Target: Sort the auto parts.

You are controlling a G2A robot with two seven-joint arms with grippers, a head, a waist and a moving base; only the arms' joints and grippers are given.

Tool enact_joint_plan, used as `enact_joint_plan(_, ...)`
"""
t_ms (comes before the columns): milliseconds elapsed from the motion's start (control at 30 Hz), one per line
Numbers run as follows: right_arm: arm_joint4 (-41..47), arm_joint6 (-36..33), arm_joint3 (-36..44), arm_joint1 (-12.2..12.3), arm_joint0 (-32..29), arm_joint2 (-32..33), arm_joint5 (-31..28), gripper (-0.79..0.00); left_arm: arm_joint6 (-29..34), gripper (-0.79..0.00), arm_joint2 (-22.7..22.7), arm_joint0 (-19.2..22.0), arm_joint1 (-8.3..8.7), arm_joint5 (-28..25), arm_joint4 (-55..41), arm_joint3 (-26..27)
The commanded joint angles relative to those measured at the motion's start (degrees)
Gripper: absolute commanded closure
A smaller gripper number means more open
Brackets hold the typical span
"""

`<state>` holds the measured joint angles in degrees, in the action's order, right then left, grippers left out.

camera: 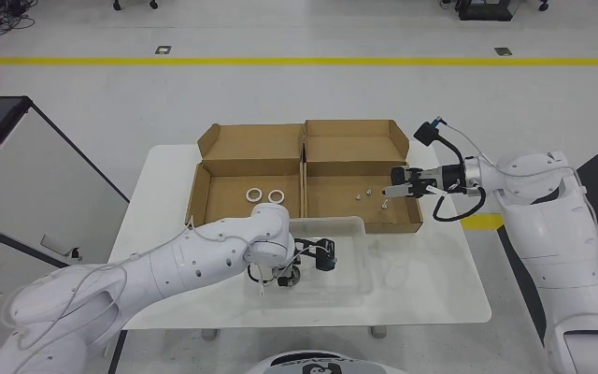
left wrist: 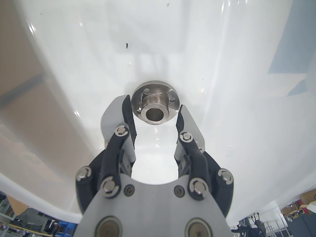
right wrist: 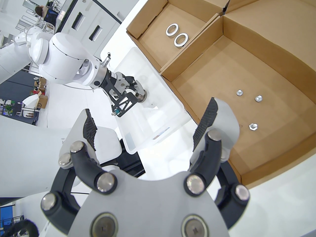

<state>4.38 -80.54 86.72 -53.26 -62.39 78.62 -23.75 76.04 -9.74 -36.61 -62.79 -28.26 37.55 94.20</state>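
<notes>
A round metal flange (left wrist: 154, 109) with a hollow hub lies in the clear plastic tray (camera: 360, 226) at the table's front middle. My left gripper (left wrist: 154, 102) reaches down into the tray, part open at the flange, not yet gripping it. The same gripper (right wrist: 140, 96) is visible in the right wrist view. My right gripper (camera: 391, 191) hovers open with nothing in it over the near right part of the right cardboard box (camera: 336, 204). That box holds three small nuts (right wrist: 253, 126). Two white rings (camera: 264, 196) lie in the left cardboard box (camera: 222, 192).
Both boxes stand side by side behind the tray with their lids folded back. The white table (camera: 439, 280) has bare room to the right of the tray. A grey cabinet (camera: 42, 187) stands off the table's left side.
</notes>
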Motion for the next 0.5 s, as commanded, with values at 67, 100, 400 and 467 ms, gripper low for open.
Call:
enact_joint_plan(67, 0.01, 0.00, 0.00, 0.00, 0.00, 0.00, 0.00, -0.785, 0.01, -0.363, 0.00, -0.24, -0.20, 0.01, 0.08, -0.54)
enact_joint_plan(100, 0.01, 0.00, 0.00, 0.00, 0.00, 0.00, 0.00, -0.785, -0.01, -0.363, 0.00, -0.28, -0.24, -0.01, 0.08, -0.65)
enact_joint_plan(400, 0.01, 0.00, 0.00, 0.00, 0.00, 0.00, 0.00, -0.785, 0.06, -0.326, 0.00, -0.38, -0.41, 0.06, 0.02, -0.83)
enact_joint_plan(467, 0.01, 0.00, 0.00, 0.00, 0.00, 0.00, 0.00, -0.785, 0.21, -0.323, 0.00, -0.28, -0.40, 0.21, 0.06, -0.66)
